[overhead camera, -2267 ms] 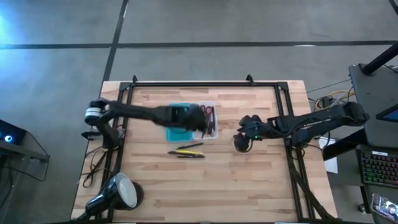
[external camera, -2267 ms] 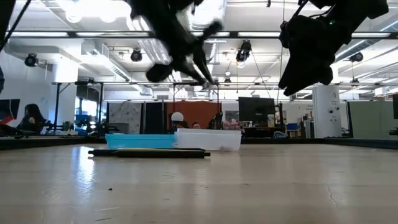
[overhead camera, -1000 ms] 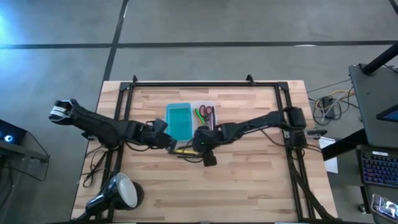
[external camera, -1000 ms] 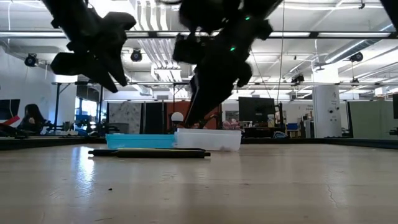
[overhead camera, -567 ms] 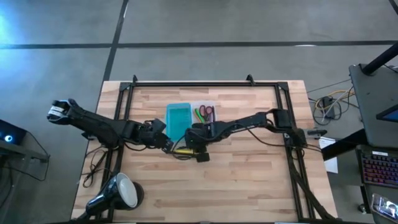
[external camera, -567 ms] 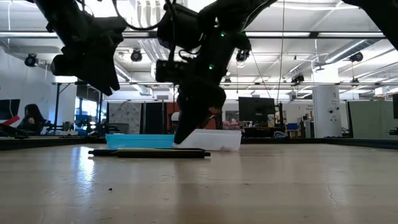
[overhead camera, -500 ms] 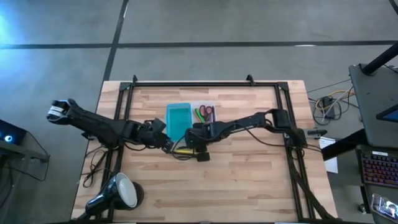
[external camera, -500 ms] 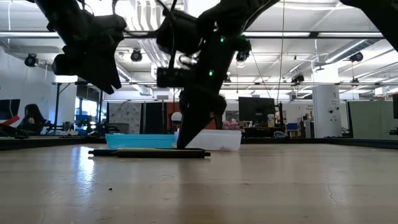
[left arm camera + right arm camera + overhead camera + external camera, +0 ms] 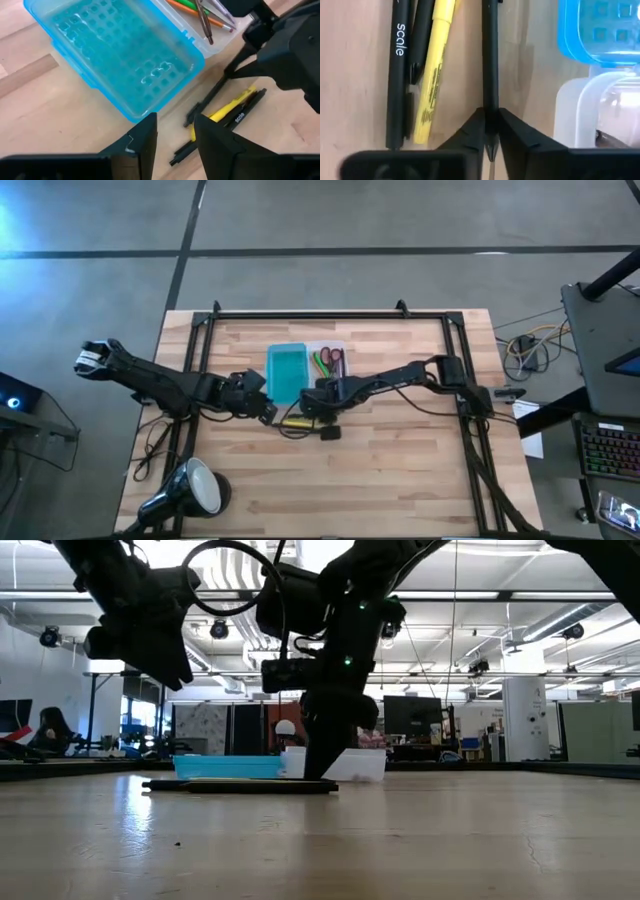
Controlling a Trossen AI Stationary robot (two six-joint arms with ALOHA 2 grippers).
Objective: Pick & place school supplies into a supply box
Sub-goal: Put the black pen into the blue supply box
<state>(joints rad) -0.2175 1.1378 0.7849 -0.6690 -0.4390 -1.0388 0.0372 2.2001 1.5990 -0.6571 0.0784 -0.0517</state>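
The supply box lies open on the table, its turquoise half [image 9: 287, 373] beside its clear half [image 9: 328, 362], which holds red-handled scissors and a green marker. Just in front of the box a yellow pen [image 9: 435, 70] and black pens [image 9: 399, 75] lie side by side on the wood. My right gripper [image 9: 490, 125] is down among them, shut on one black pen [image 9: 490, 55]. My left gripper [image 9: 175, 140] hangs open above the table, near the turquoise half's front corner [image 9: 135, 112], and touches nothing. My right gripper pinches the black pen [image 9: 490, 102] between its two fingers, close to one end; the tip [image 9: 491, 152] pokes out just past them. The fingers come steeply from above and lie across the pen. The pen lies flat on the table [image 9: 240, 786] beside the yellow one.
A black-and-white desk lamp [image 9: 195, 488] stands at the table's near left corner. A dark frame [image 9: 330, 315] runs along the table's far edge and sides. Bare wood lies to the right of the pens and along the near edge.
My right gripper has sunk to the table and gone a little toward the left edge, onto the row of pens, tipping more upright. Its fingers have shut on the black pen. The pens lie where they were.
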